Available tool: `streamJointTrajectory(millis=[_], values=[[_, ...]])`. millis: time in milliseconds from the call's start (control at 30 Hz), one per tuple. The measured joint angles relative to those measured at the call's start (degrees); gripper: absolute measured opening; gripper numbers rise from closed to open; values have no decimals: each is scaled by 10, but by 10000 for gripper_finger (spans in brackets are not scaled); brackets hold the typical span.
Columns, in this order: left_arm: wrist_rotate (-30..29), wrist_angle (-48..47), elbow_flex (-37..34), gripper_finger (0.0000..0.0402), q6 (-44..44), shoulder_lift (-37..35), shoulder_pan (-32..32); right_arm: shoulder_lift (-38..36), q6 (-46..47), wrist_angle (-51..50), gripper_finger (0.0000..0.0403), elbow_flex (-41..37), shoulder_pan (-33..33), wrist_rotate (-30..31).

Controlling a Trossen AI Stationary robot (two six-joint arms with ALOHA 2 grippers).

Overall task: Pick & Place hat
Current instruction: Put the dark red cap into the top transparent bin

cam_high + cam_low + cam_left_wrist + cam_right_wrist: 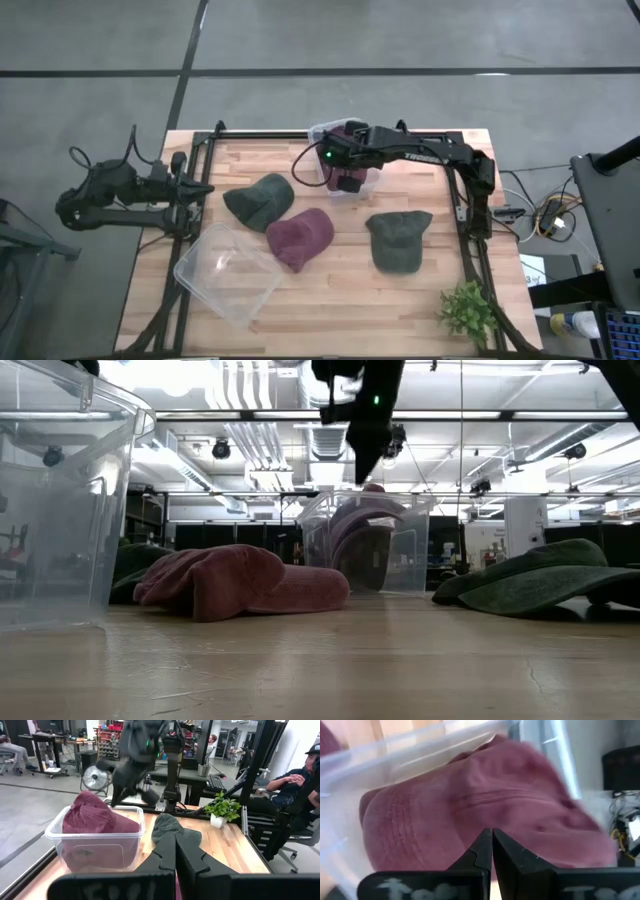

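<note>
A maroon hat (470, 795) lies inside a clear bin (100, 852) at the table's far edge, its crown rising above the rim (372, 490). My right gripper (492, 840) hangs shut just above that hat, over the bin (318, 135). On the table lie three more hats: a dark green one (258, 200), a maroon one (300, 238) and a green one (398, 240). My left gripper (175, 847) is shut and waits at the table's left edge (205, 188).
A second clear bin (228, 272) sits at the near left of the table; it fills the low view's left side (60, 500). A small green plant (466, 310) stands at the near right corner. Black frame rails run along the left, far and right edges. People sit beyond the table.
</note>
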Motion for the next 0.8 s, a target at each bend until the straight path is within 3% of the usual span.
streamJointTrajectory(millis=[233, 400, 600, 800], values=[[0, 0, 0, 0, 0, 0, 0, 0, 24, 73, 8, -110, -7, -59], [0, 0, 0, 0, -1, 0, 0, 0, 42, 76, 8, -130, -14, -88], [0, 0, 0, 0, -1, 0, 0, -3, 54, 67, 8, -94, -19, -121], [0, 0, 0, 0, -1, 0, 0, -23, 6, 52, 8, -5, -27, -50]])
